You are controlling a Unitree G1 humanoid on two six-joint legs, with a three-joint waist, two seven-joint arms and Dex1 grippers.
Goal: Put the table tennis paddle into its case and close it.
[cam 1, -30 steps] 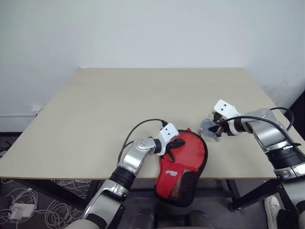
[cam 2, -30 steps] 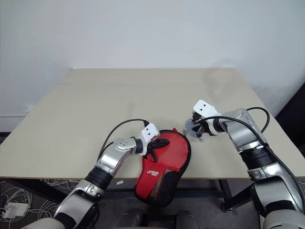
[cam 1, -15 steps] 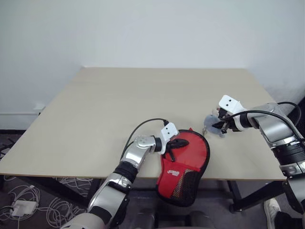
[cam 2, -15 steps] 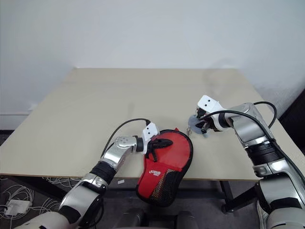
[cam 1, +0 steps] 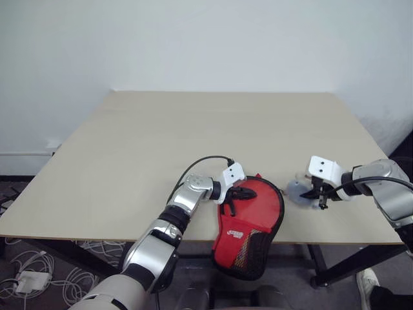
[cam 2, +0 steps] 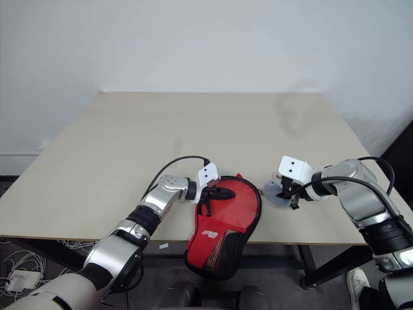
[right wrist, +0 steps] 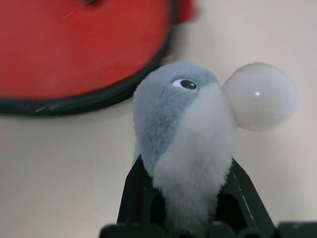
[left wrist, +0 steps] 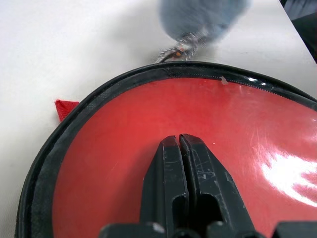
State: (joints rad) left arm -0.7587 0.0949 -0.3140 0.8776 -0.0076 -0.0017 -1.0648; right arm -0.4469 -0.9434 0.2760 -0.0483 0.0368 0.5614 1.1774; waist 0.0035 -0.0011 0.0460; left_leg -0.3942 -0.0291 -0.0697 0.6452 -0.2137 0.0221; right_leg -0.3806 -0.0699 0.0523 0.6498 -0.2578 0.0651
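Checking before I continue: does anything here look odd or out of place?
Yes. The right gripper is shut on a grey-white plush charm, attached by a small chain beside the case. The case overhangs the table edge.

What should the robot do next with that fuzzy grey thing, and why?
Probably draw the right gripper, shut on the fuzzy grey charm, along the zipper rim of the case. A small chain seems to link the charm to that rim, and the shut left gripper presses on the case, steadying it.
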